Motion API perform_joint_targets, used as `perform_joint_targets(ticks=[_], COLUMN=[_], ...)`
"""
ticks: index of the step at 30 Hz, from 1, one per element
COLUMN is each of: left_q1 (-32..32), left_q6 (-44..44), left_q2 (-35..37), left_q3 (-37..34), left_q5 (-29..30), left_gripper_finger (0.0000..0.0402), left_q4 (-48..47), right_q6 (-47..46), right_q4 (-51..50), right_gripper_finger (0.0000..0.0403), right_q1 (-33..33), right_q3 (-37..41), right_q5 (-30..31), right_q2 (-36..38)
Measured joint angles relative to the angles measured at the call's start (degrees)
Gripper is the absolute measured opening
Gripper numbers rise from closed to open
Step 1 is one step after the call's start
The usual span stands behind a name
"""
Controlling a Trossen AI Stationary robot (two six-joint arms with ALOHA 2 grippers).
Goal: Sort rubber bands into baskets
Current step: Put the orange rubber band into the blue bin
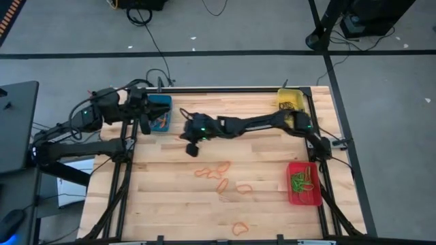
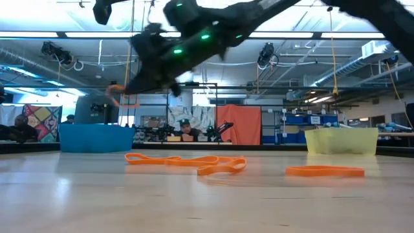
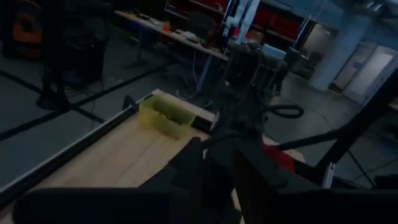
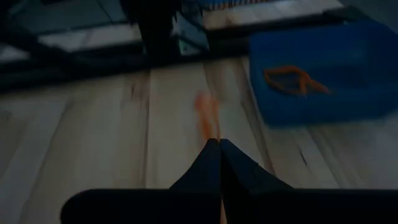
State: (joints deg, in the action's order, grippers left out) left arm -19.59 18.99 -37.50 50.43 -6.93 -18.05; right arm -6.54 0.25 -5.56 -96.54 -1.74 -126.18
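My right gripper (image 4: 219,148) is shut on an orange rubber band (image 4: 205,115) over the table's middle (image 1: 185,134), short of the blue basket (image 1: 161,113). That basket holds orange bands (image 4: 295,78). My left gripper (image 1: 145,121) hovers at the blue basket's left side. Several orange bands (image 1: 212,170) lie flat on the wood. The yellow basket (image 1: 289,99) stands at the far right. The red basket (image 1: 304,184) at the near right holds green bands. My right gripper pinches the orange band at one end of its loop (image 4: 210,134) between the two fingertips. The fingers slant down from the table's right toward its left. The band hangs past the tips (image 2: 118,94), clear of the table.
The left arm (image 1: 75,139) lies along the table's left edge. The right arm (image 1: 259,124) stretches across the far half of the table. Loose orange bands (image 2: 187,162) lie on the near middle, one (image 1: 240,228) close to the near edge.
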Motion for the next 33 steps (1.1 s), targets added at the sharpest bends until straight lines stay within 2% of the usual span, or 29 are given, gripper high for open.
perform_joint_targets(ticks=[8,14,18,23,26,29,33], left_q1=[0.0,0.0,0.0,0.0,0.0,0.0,0.0], left_q6=[-0.3,-0.1,-0.1,-0.1,-0.6,-0.6,-0.6], left_q2=[1.6,1.6,1.8,2.0,2.0,2.0,2.0], left_q3=[0.0,0.0,0.0,0.0,0.0,0.0,0.0], left_q5=[0.2,0.2,0.2,0.2,0.2,0.2,0.2], left_gripper_finger=[0.0085,0.0085,0.0085,0.0085,0.0085,0.0085,0.0085], left_q4=[-7.3,-11.0,-12.2,-14.2,-14.4,-14.5,-14.5], right_q6=[-1.0,-4.1,-4.8,3.9,5.2,5.2,5.2], right_q4=[-1.2,-2.4,1.1,1.6,3.8,7.4,11.4], right_gripper_finger=[0.0002,0.0003,0.0003,0.0003,0.0007,0.0028,0.0085], right_q1=[-2.3,-4.4,-5.6,-6.6,-7.4,-8.2,-8.9], right_q3=[-24.8,-38.6,-36.8,-37.2,-37.2,-37.2,-37.2], right_q5=[-1.5,-2.8,-1.6,-0.1,0.3,0.2,-1.0], right_q2=[-16.2,-26.0,-27.3,-27.6,-27.6,-27.6,-27.5])
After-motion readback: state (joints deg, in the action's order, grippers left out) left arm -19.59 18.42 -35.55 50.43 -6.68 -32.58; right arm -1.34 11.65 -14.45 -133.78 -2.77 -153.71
